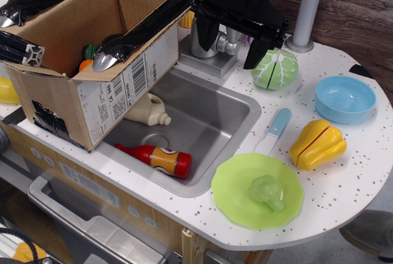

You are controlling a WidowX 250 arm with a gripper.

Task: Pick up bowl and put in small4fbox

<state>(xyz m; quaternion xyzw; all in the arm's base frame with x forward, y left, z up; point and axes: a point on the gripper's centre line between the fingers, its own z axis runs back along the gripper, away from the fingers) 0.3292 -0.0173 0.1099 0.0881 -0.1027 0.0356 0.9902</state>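
Observation:
The light-blue bowl [345, 98] sits upright and empty on the white speckled counter at the right. The brown cardboard box [92, 61], with black tape on its flaps and a barcode label facing the sink, stands open at the left, partly over the sink. My black gripper [232, 42] hangs above the back edge of the sink, over the faucet, between box and bowl. It is open and empty, and its right finger [256, 52] is next to the green cabbage toy [274, 69]. The bowl is well to its right and nearer the front.
The steel sink [236, 113] holds a red ketchup bottle [156, 158] and a cream bottle [147, 110]. A lime-green plate [236, 184] with a green broccoli toy, a yellow pepper [317, 144] and a light-blue knife [273, 132] lie on the counter. A grey post [305, 9] stands behind the bowl. Small toys lie inside the box.

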